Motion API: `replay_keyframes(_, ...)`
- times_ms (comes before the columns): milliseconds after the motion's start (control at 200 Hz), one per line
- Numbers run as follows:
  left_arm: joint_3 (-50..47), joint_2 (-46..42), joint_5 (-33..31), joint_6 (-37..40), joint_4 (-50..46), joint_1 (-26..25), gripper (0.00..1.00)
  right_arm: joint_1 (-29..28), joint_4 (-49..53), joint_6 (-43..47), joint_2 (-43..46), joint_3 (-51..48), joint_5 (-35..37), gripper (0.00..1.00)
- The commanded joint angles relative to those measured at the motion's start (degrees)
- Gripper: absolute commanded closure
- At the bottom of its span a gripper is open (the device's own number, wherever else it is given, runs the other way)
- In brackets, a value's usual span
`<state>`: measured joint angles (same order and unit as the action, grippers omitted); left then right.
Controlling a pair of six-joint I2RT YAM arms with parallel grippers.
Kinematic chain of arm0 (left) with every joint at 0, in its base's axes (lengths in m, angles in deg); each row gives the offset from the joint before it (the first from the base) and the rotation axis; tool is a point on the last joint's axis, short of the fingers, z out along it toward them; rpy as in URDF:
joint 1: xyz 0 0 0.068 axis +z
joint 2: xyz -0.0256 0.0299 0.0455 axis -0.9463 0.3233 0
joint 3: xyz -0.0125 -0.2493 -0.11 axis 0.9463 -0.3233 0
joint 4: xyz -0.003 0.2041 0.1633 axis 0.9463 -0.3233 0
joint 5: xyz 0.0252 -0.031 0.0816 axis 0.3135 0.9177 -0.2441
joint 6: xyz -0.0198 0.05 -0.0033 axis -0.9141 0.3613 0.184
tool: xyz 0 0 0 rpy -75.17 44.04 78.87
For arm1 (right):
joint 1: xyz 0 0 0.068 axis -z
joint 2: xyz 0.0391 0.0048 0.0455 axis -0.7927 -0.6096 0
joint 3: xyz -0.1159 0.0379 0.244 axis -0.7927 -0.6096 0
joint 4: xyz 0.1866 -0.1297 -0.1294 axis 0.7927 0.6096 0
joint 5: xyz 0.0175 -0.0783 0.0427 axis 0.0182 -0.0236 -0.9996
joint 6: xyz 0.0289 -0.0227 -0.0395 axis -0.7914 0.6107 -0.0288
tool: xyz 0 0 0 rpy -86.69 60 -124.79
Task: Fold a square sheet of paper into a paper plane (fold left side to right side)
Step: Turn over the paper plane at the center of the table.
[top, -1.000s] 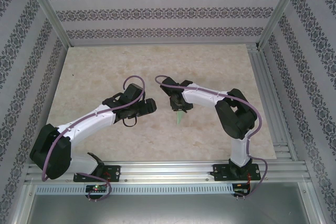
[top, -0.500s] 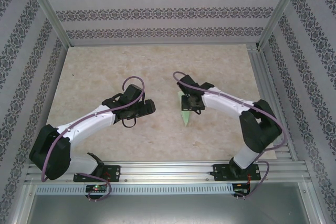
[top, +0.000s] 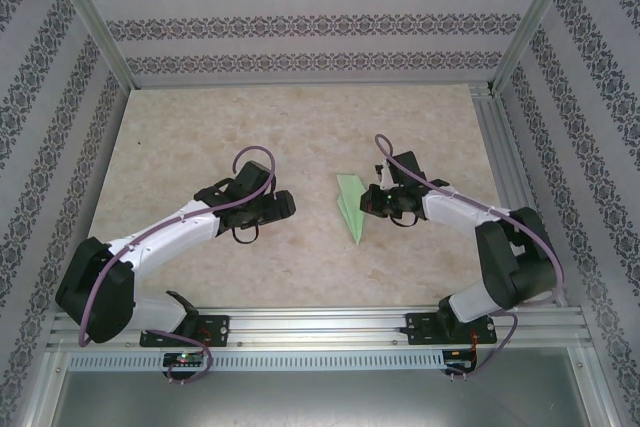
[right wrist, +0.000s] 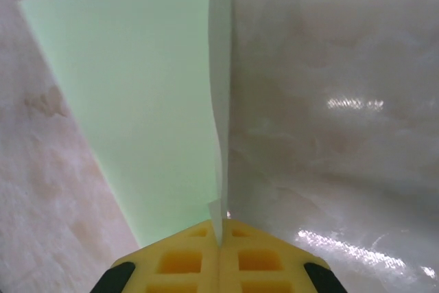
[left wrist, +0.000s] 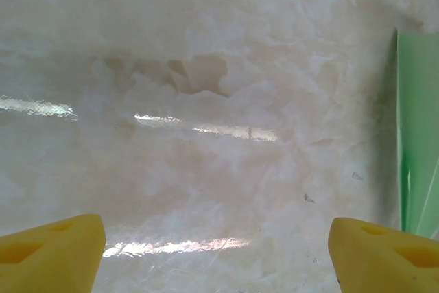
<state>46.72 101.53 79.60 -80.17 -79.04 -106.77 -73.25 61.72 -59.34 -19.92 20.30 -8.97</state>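
Pinching a raised flap of the paper plane (right wrist: 147, 101) — right hand (right wrist: 221, 238), left hand (left wrist: 216, 238) spread nearby.

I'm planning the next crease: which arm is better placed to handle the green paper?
Right. The right gripper is shut on the paper plane's raised flap; the left gripper hangs open over the table beside it.

A: We count one paper plane (top: 350, 209), pale green, the single green item. One worktop (top: 200, 127) under it.
B: Agreed. Arms: we have two, a left arm (top: 170, 229) and a right arm (top: 455, 209).
A: Yellow foam tips next. The left fingers (left wrist: 51, 252) number two and the right fingers (right wrist: 185, 262) two, so four in all.
B: Purple cables (top: 250, 154): we make it two, one per arm. Patterned walls (top: 300, 27): three.
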Motion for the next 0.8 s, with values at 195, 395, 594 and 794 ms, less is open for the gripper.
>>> replay_keyframes(195, 1.9, -1.8, -2.1, 0.8, -2.6, 0.3, 0.14, -2.1, 16.0, 5.2, 8.0, 5.9, 15.5, 0.66)
replay_keyframes(395, 2.0, -3.5, -4.4, 1.5, -3.8, 0.3, 0.14, -10.1, 22.0, 2.1, 9.9, 7.8, 21.2, 0.61)
replay_keyframes(594, 1.8, -4.3, -4.7, 1.8, -4.1, 0.3, 0.14, -11.2, 21.4, 0.1, 6.3, 7.7, 21.4, 0.55)
replay_keyframes(794, 1.7, -3.8, -4.4, 1.7, -3.7, 0.3, 0.13, -5.7, 15.9, -0.6, 8.3, 3.2, 13.7, 0.59)
